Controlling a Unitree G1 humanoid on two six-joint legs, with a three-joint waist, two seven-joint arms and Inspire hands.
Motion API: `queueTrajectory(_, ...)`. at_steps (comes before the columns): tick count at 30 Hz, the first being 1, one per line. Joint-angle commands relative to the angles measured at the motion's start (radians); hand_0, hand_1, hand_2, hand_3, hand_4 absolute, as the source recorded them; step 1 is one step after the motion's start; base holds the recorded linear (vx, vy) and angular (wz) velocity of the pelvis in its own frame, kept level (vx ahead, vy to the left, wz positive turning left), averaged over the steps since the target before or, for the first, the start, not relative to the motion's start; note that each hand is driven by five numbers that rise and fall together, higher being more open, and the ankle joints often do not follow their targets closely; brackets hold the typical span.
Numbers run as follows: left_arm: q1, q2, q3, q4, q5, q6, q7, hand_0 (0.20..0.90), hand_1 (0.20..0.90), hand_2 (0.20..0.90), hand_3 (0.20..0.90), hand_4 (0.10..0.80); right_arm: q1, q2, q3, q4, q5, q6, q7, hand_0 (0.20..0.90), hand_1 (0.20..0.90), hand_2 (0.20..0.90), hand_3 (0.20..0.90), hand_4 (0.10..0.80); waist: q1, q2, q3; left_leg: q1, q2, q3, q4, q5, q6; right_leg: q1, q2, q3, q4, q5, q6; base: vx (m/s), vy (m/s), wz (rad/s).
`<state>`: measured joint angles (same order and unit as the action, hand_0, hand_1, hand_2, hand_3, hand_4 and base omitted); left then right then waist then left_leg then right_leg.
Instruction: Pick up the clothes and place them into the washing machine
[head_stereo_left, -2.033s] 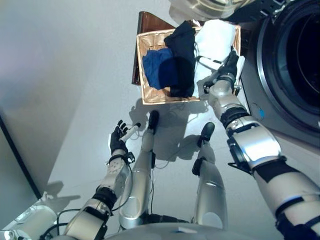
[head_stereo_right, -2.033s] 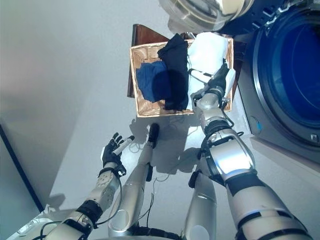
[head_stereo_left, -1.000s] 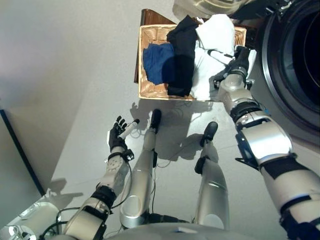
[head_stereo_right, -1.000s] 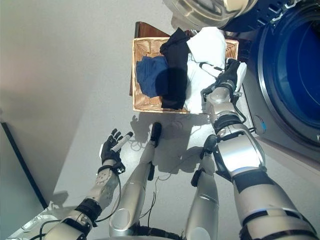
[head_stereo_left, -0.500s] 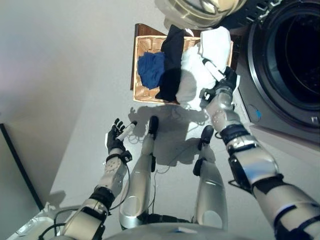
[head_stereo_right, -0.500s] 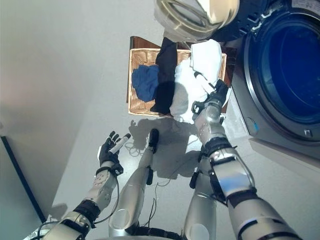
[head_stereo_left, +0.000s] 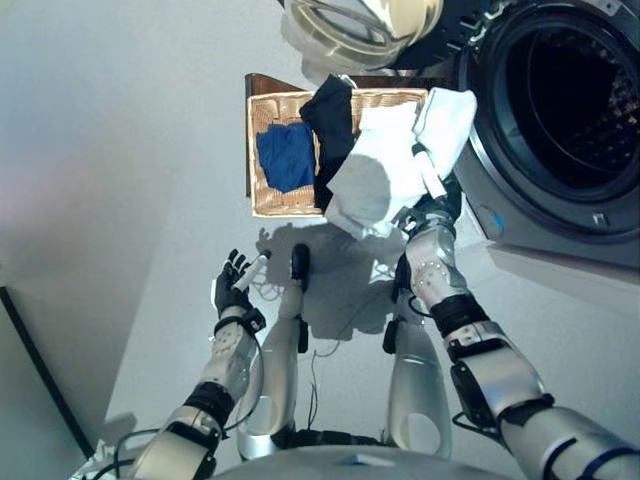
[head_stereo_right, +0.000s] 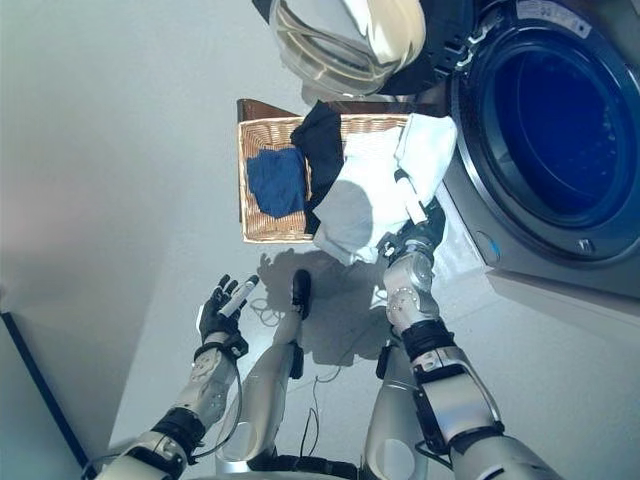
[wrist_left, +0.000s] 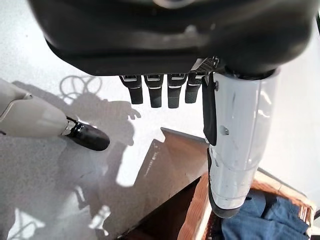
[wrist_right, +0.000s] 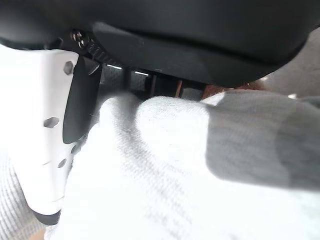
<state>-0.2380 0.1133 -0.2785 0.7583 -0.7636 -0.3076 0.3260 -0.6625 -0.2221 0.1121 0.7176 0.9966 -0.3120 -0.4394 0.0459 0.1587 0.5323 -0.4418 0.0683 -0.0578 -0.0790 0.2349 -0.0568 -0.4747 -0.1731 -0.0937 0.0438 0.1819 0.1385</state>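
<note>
Now the white garment (head_stereo_left: 385, 175) is up out of the basket (head_stereo_left: 266, 200). A second ago it lay bunched in the basket's right half; at present it hangs off my right hand (head_stereo_left: 432, 212), draped wide across the centre of the frame, its lower edge past the basket's front rim and clear of the floor. Right wrist view shows white knit bunched over the palm with the thumb beside it, so I read that hand as clamped on the cloth. Part of it folds up over the hand toward the washing machine (head_stereo_left: 560, 130).

Whole view has also swung, so the head has turned: the drum opening (head_stereo_right: 550, 120) now fills the upper right and the open door (head_stereo_right: 345, 40) sits at top centre. That's camera motion, not the basket moving.

Still in the basket: black garment (head_stereo_left: 328, 120) draped over the middle, touching the white one, and blue garment (head_stereo_left: 286, 155) in the left half.

Left hand (head_stereo_left: 232, 285) sits lower left of the frame, fingers straight and relaxed, holding nothing, well apart from the basket. Idle.

My read: pick is done for the first item, carry to the drum is next. Risk is the trailing hem snagging the basket rim or dragging the black piece out with it.
</note>
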Motion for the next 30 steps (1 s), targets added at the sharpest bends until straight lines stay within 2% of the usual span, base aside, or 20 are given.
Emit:
queueTrajectory(1, 0.045, 0.023, 0.003, 0.005, -0.007, -0.030, -0.003, 0.900, 0.900, 0.900, 0.900, 0.800, -0.028, -0.010, -0.052, -0.200, 0.028, -0.140, 0.082, 0.200, 0.200, 0.200, 0.200, 0.300, -0.007, 0.005, -0.056, 0.008, 0.008, 0.045, -0.008, -0.043, -0.068, 0.062, -0.078, 0.100, 0.089, -0.154, 0.039, 0.000, 0.000, 0.00)
queueTrajectory(8, 0.061, 0.015, 0.009, 0.010, -0.017, -0.034, -0.016, 0.900, 0.900, 0.900, 0.900, 0.800, -0.013, -0.023, -0.116, -0.215, 0.087, -0.179, 0.100, 0.200, 0.200, 0.200, 0.200, 0.300, -0.021, 0.015, -0.067, 0.017, 0.008, 0.054, -0.008, -0.049, -0.070, 0.064, -0.079, 0.108, 0.093, -0.159, 0.041, 0.010, -0.002, -0.04)
queueTrajectory(15, 0.081, 0.012, -0.001, 0.018, -0.022, -0.037, -0.041, 0.900, 0.900, 0.900, 0.900, 0.800, -0.071, -0.100, -0.208, -0.124, 0.149, -0.210, 0.095, 0.200, 0.200, 0.200, 0.200, 0.300, -0.022, 0.039, -0.071, 0.022, 0.004, 0.058, -0.008, -0.054, -0.071, 0.064, -0.082, 0.114, 0.097, -0.165, 0.041, 0.001, -0.001, -0.01)
queueTrajectory(21, 0.094, 0.021, -0.006, 0.032, -0.025, -0.036, -0.061, 0.900, 0.900, 0.900, 0.900, 0.800, -0.155, -0.177, -0.229, -0.053, 0.186, -0.209, 0.087, 0.200, 0.200, 0.200, 0.200, 0.300, -0.023, 0.057, -0.076, 0.023, 0.001, 0.070, -0.008, -0.058, -0.072, 0.055, -0.082, 0.124, 0.096, -0.165, 0.043, -0.001, 0.001, -0.03)
queueTrajectory(30, 0.102, 0.025, -0.017, 0.014, -0.045, -0.040, -0.091, 0.900, 0.900, 0.900, 0.900, 0.800, -0.261, -0.241, -0.250, 0.038, 0.275, -0.216, 0.109, 0.200, 0.200, 0.200, 0.200, 0.300, -0.028, 0.096, -0.064, 0.015, 0.002, 0.098, -0.008, -0.060, -0.076, 0.019, -0.079, 0.153, 0.106, -0.167, 0.042, -0.002, -0.005, -0.12)
